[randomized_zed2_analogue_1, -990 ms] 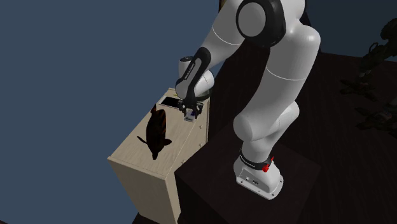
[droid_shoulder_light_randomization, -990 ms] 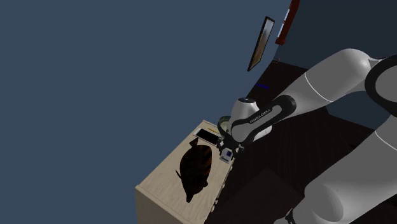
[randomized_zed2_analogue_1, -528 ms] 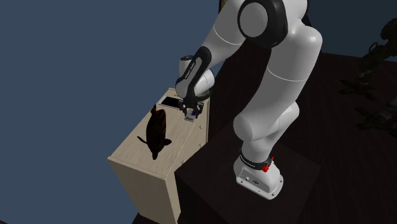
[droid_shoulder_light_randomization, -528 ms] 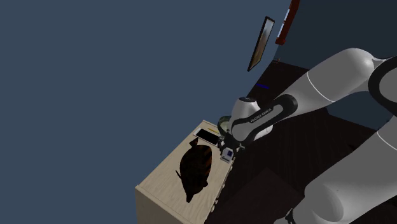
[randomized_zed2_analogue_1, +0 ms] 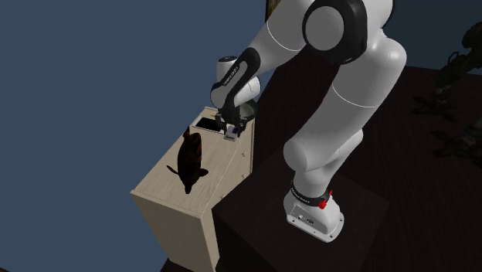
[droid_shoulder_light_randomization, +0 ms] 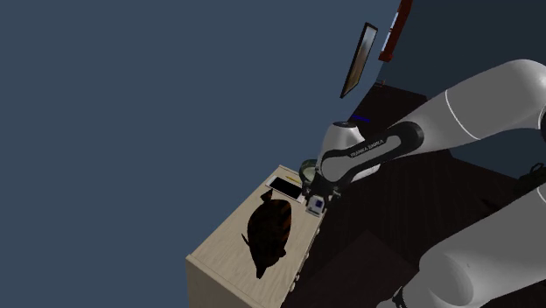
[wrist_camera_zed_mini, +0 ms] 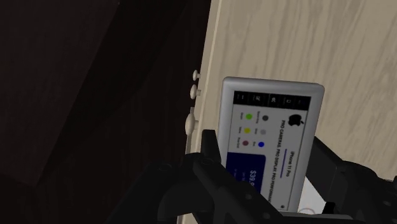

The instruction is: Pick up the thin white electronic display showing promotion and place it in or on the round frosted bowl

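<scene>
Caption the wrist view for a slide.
Black gripper clasps the white promo display over the pale wood-grain cabinet top.

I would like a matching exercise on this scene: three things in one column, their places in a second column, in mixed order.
1. display
2. dark fish figure
3. flat black device

A. lying at the wooden cabinet's upper end in the shoulder view
B. clasped between the gripper's fingers
C. lying on the middle of the cabinet top

Pairs: 1-B, 2-C, 3-A

Thin white-framed display (wrist_camera_zed_mini: 270, 137), promo screen w/ price, flat, face up betw. jaws, over tabletop (wrist_camera_zed_mini: 356, 44) edge. Round greyish bowl (droid_shoulder_light_randomization: 307, 165) just beyond, partly hidden.
</scene>
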Motion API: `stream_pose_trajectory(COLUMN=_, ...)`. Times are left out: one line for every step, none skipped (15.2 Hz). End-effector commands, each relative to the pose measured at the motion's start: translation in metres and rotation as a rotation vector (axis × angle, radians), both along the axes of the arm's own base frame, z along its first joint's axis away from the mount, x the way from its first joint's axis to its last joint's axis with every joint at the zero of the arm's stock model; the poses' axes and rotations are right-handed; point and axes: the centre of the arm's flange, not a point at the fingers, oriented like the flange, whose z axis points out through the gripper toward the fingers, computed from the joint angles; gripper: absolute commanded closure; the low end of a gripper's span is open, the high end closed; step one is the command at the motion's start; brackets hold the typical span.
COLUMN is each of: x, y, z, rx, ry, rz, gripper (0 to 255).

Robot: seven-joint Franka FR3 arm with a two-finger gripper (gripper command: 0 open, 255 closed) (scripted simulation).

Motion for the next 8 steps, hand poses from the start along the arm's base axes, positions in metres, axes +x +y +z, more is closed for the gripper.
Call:
stream_pose_trajectory(x=-0.001, y=0.000, z=0.010, rx=0.000, ry=0.001, rz=0.000, gripper=255)
stream_pose_trajectory(x=-0.001, y=0.000, z=0.015, rx=0.000, ry=0.001, rz=0.000, gripper=255)
stream_pose_trajectory(x=-0.001, y=0.000, z=0.020, rx=0.000, ry=0.001, rz=0.000, gripper=255)
stream_pose_trajectory(x=-0.001, y=0.000, z=0.026, rx=0.000, ry=0.001, rz=0.000, gripper=255)
stream_pose_trajectory(x=-0.001, y=0.000, z=0.031, rx=0.000, ry=0.001, rz=0.000, gripper=255)
stream_pose_trajectory(x=-0.001, y=0.000, z=0.036, rx=0.000, ry=0.001, rz=0.000, gripper=255)
stream_pose_trajectory(x=-0.001, y=0.000, z=0.042, rx=0.000, ry=0.001, rz=0.000, gripper=255)
stream_pose_trajectory(x=-0.001, y=0.000, z=0.047, rx=0.000, ry=0.001, rz=0.000, gripper=255)
